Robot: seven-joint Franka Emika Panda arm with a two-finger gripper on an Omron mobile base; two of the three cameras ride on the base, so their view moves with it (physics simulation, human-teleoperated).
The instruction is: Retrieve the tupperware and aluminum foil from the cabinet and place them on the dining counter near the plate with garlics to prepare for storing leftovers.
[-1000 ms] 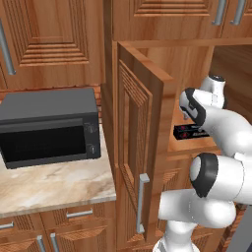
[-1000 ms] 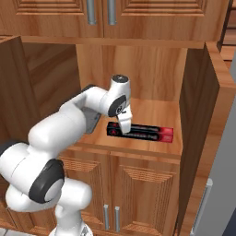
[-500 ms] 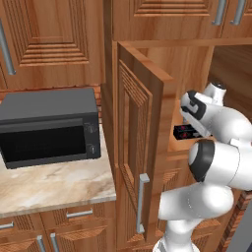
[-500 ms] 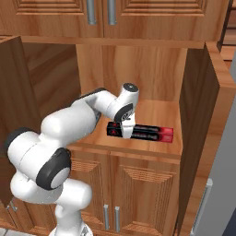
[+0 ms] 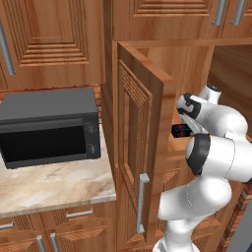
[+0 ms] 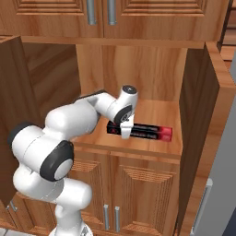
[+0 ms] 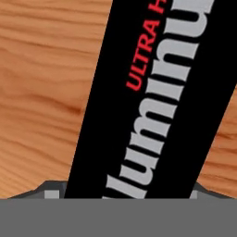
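The gripper (image 6: 126, 134) is seen lowered, fingers down, onto the left-hand portion of the aluminum foil box (image 6: 146, 132), which lies flat on the shelf (image 6: 156, 110) of the open cabinet (image 6: 197, 97). In the hand view the box's black top, printed with grey and red lettering, is seen very close, running diagonally across the wood grain, and the two finger tips are set at either long side of it. The jaws are judged to be spread wide and straddling the box's width; whether the fingers are already pressing on its sides cannot be told, so no firm hold is claimed. The box is a long, narrow carton, black with a red end (image 6: 167, 134), and is judged to be light, fairly stiff along its length but crushable if squeezed hard across its thin cardboard walls. Its smooth printed faces are expected to be somewhat slippery. Because it is taken left of its middle, the longer free end may sag or swing when it is raised; a grip nearer the centre would be better balanced. In the left base view the box's near end (image 5: 181, 130) is seen just past the edge of the carved-panel door (image 5: 140, 147), which stands swung outward with its silver bar handle (image 5: 141, 202) low on the panel. To the left of the cabinet a dark microwave (image 5: 49, 125) rests on a marbled counter (image 5: 54, 184).
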